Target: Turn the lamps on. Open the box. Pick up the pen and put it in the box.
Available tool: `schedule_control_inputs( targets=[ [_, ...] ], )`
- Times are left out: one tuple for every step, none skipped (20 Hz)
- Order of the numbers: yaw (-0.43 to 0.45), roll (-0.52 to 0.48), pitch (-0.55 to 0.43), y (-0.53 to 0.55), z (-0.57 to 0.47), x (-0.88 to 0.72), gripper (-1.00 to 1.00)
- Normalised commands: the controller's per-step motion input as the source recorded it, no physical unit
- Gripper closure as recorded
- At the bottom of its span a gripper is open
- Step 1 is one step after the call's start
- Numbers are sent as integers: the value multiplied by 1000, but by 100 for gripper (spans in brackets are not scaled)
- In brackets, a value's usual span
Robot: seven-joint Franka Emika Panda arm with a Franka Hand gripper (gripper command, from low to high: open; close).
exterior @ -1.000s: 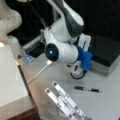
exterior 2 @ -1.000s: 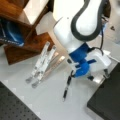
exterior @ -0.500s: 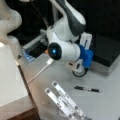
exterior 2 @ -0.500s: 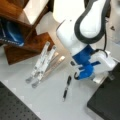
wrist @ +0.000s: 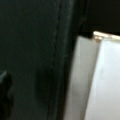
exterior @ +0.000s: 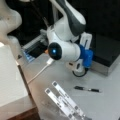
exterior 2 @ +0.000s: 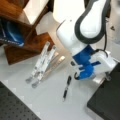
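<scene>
Dark pen (exterior 2: 66,87) lies on the table well away from the fingers (exterior 2: 76,75), whose state I cannot tell.

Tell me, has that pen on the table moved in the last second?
No. In both front views the pen lies in the same spot beside the white strips.

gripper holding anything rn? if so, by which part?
Nothing visibly held. The pen lies free on the table, the gripper beside the closed box.
</scene>
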Motion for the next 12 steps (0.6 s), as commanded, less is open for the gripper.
schedule_control_inputs(
  targets=[
    [-103,31,-105,-47,-95,-75,100],
    [-102,31,-105,-49,-95,-75,100],
    [-100,32,-104,-47,-94,-77,100],
    [-99,16,-93,-46,-90,-77,100],
    [-96,13,-90,-38,-86,-81,100],
    [-91,13,-88,-24,-83,-86,100],
    [-85,15,-89,-12,-78,-88,100],
    [-82,1,-80,-6,-67,-83,100],
    [-81,-7,-75,-8,-56,-77,100],
    [-81,-9,-74,-11,-50,-74,100],
    [-86,-17,-65,-12,-37,-71,100],
    [-91,-24,-59,-8,-21,-67,100]
  ],
)
